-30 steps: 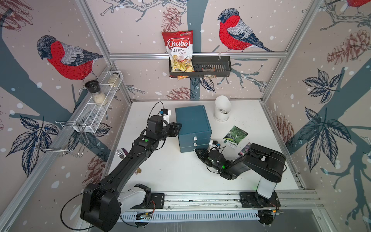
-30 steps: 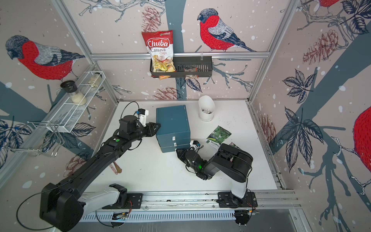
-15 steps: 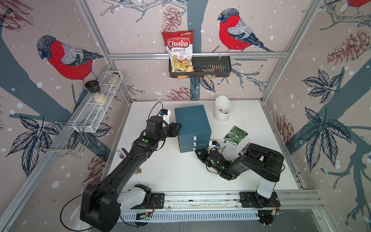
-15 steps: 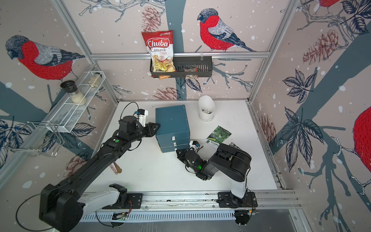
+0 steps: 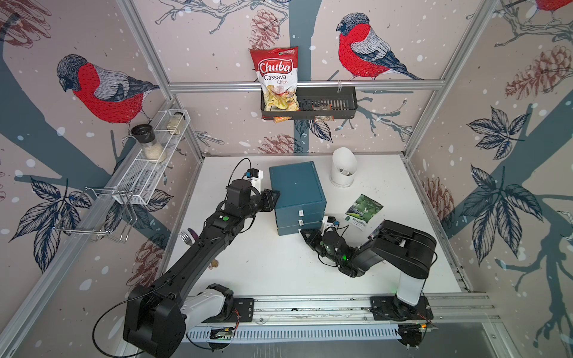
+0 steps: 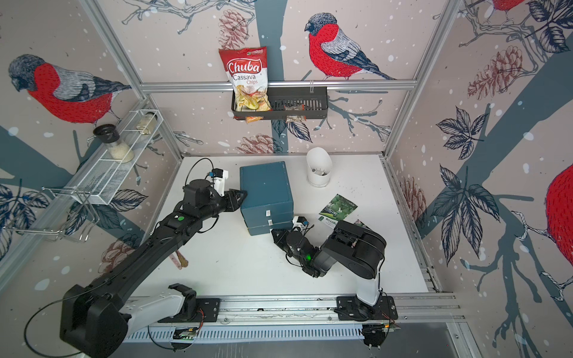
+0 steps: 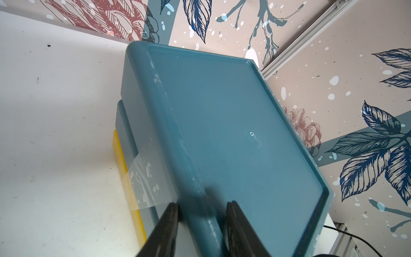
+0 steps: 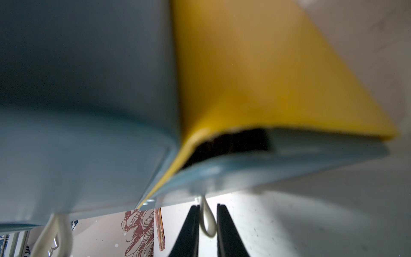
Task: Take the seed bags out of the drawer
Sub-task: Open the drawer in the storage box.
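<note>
The left gripper (image 7: 201,205) is clamped over the rounded side edge of the blue drawer unit (image 5: 297,186). I'd say it is there purely as a brace, so the light box does not slide when a drawer is tugged. Low at the front, the right gripper (image 8: 207,205) has its fingers pinched narrowly on the white loop pull (image 8: 208,224) of the bottom drawer (image 5: 290,231). Its wrist view shows a dark slit beside the yellow side panel (image 8: 255,77), so that drawer looks only just cracked open. One seed bag, the green-fruit packet (image 5: 363,210), lies flat on the table just beyond the right arm. A corner of what seems a purplish packet (image 5: 375,231) peeks from behind that arm. I can't see an orange one, so I'd guess it is inside a drawer. The white tabletop (image 5: 263,263) is scuffed and speckled, with a fork (image 5: 185,238) at its left edge and a white scoop-mouthed pot (image 5: 342,169) at the back. Bullfinch-and-pinecone wallpaper wraps the aluminium-framed booth. A black wall basket (image 5: 322,105) holds a Chuba cassava chips bag (image 5: 277,77), and a white wire shelf (image 5: 145,179) carries jars.
</note>
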Motion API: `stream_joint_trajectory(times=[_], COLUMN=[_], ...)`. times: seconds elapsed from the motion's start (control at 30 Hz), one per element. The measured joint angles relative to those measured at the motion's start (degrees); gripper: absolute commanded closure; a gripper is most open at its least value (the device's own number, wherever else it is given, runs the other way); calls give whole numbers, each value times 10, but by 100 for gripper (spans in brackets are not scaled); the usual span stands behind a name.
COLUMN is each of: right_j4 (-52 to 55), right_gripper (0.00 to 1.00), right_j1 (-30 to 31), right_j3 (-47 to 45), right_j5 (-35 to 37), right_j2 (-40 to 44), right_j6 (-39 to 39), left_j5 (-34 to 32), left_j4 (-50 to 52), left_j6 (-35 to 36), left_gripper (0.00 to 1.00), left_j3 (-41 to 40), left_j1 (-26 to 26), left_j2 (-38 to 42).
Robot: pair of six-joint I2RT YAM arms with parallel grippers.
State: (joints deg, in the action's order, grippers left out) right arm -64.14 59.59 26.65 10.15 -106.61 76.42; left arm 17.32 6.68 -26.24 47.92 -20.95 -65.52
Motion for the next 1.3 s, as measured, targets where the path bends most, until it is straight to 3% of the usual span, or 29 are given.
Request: stream_joint_trajectory(times=[0.13, 0.4, 0.67, 0.93, 1.3], right_j4=[-1, -14, 0, 128, 403], right_gripper=[70, 100, 100, 100, 100], right_j1=[0, 0, 14, 76, 161], right_j3=[3, 4, -19, -36, 2], right_j5=[-1, -3, -17, -6, 57], right_j2=[-3, -10, 30, 127, 239], right_j6=[0, 2, 0, -2, 6], left_j5=[-2, -4, -7, 5, 17], left_j4=[0, 0, 0, -5, -48], left_j6=[-2, -4, -8, -10, -40], left_gripper=[61, 61, 58, 58, 58], left_j3=[0, 0, 2, 5, -14], left_j1=[1, 1, 1, 1, 1], left_j2=[0, 0, -3, -17, -20])
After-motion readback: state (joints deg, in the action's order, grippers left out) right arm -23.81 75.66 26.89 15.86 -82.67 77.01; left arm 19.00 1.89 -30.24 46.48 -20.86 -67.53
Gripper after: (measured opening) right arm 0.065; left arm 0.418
